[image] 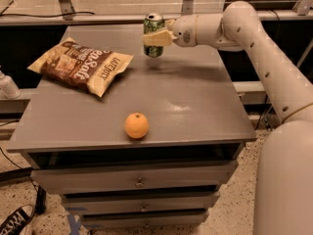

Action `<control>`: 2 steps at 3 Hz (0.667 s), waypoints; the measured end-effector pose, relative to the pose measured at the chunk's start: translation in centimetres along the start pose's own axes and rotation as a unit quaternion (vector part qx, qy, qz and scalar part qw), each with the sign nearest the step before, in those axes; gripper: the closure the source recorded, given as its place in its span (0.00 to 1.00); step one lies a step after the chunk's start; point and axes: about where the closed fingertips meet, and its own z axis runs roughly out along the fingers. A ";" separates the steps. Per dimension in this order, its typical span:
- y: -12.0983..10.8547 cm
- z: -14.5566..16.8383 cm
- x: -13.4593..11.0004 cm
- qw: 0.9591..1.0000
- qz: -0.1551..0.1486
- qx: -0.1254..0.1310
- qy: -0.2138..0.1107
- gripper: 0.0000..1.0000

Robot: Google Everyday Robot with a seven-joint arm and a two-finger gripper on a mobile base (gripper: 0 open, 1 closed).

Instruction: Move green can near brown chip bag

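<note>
The green can [153, 26] with a silver top is held upright above the grey cabinet top, at the back middle. My gripper [157, 38] is shut on the can, its pale finger [157, 38] across the can's side, the white arm reaching in from the right. The brown chip bag [80, 65] lies flat on the left part of the cabinet top, dark brown centre with tan edges. The can is a short way right of the bag's right edge and raised off the surface.
An orange [136, 125] sits near the front edge of the grey cabinet top [195, 106]. Drawers run below the front edge. Metal rails and a dark gap lie behind the cabinet. A white object [7, 87] stands off the left side.
</note>
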 end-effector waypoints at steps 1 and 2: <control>2.5 1.8 1.0 1.000 0.008 -0.025 0.002 1.00; 5.2 3.7 1.2 0.999 0.013 -0.053 -0.001 1.00</control>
